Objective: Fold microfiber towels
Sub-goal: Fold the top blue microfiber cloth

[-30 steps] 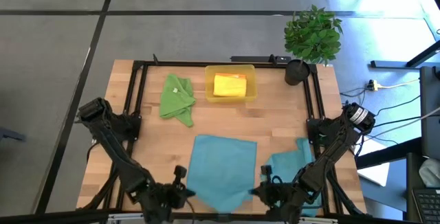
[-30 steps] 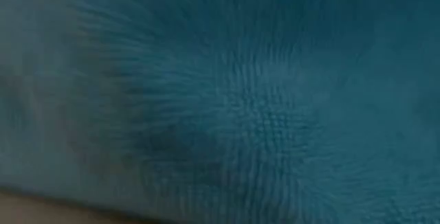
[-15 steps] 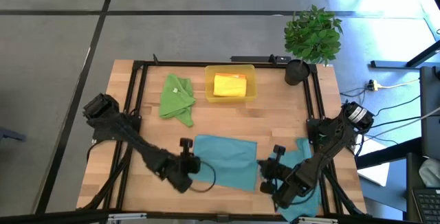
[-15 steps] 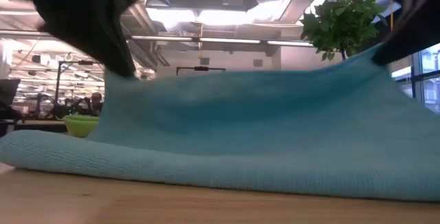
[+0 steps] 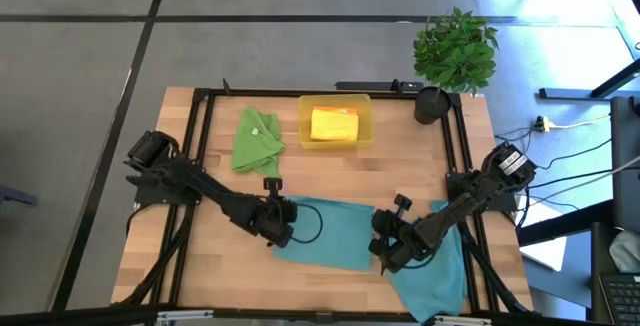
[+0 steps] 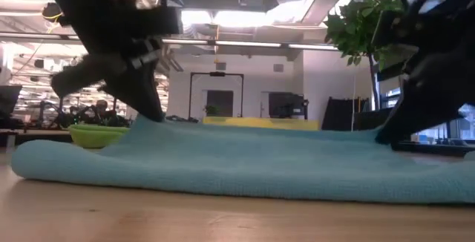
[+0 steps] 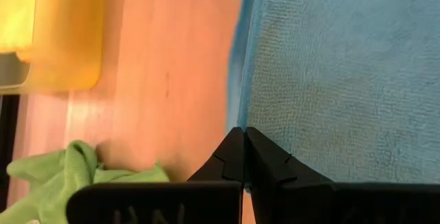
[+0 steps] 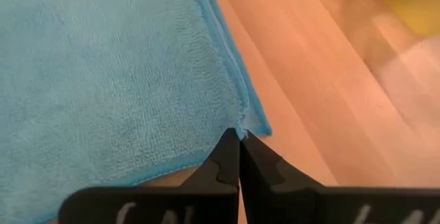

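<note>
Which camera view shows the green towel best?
The high view: the whole green towel lies crumpled beside the yellow tray. The left wrist view shows only part of it; the low view only a blurred green strip; the right wrist view nothing.

Two teal towels [image 5: 325,234], one green towel [image 5: 255,142], one yellow tray [image 5: 366,131], one plant [image 5: 455,48]
</note>
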